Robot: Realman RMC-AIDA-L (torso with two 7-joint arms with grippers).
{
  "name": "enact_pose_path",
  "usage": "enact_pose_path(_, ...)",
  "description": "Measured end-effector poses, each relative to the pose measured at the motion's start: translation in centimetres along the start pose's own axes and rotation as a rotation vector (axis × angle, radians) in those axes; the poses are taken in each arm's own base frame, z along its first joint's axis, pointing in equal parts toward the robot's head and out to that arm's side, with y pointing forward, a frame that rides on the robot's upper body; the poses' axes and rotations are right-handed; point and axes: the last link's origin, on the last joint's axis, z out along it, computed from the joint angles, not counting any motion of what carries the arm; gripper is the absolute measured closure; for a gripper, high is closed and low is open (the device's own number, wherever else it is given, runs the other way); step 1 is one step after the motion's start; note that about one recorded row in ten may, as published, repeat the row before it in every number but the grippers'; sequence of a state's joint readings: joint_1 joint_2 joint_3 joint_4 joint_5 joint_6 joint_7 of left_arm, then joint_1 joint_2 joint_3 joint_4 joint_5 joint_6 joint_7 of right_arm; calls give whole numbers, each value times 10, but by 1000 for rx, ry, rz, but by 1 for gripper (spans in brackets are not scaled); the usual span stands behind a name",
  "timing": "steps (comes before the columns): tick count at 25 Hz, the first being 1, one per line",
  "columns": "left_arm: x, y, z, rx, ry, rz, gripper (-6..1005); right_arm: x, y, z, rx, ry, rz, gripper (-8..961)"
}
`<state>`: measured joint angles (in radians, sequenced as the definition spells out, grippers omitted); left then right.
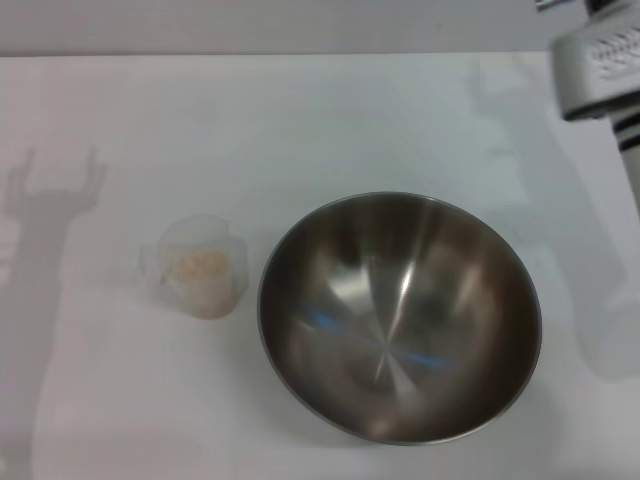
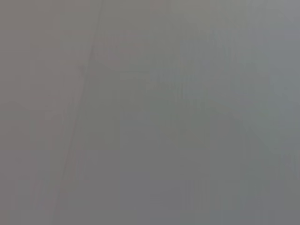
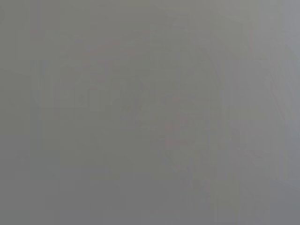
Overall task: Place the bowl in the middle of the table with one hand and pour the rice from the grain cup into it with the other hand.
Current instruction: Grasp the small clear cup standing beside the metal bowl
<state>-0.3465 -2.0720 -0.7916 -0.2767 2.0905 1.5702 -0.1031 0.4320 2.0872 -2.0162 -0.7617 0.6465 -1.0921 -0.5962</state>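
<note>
You see the bowl (image 1: 400, 318) empty on the table (image 1: 300, 120), the grain cup (image 1: 198, 266) of rice (image 1: 200, 270) just beside it. Right arm (image 1: 600, 70) far off; fingers unseen, cannot tell.

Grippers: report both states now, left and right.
Left gripper: not in view, only its shadow on the plain white table.
Right gripper: only arm housing at the head view's corner; fingers unseen.

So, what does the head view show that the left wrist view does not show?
Only the head view shows objects: the bowl, with no rice in it, stands on the table; the grain cup, holding the rice, stands apart from it on the robot's left; part of the right arm shows at the upper right corner. Only the left wrist view: nothing, a plain grey field. Shared: neither shows any gripper fingers.
</note>
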Motion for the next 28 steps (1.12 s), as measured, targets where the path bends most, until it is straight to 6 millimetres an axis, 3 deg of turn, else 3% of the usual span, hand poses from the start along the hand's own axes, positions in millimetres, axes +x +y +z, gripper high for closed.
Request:
enact_pose_path(8, 0, -1, -3, -2, -1, 5, 256, 9, -19, -21, 73, 13, 65, 407)
enact_pose_path(17, 1, -5, -11, 12, -3, 10, 258, 33, -45, -64, 141, 36, 185, 406)
enact_pose_path(28, 4, 0, -23, -45, 4, 16, 260, 66, -72, -81, 180, 121, 340, 405)
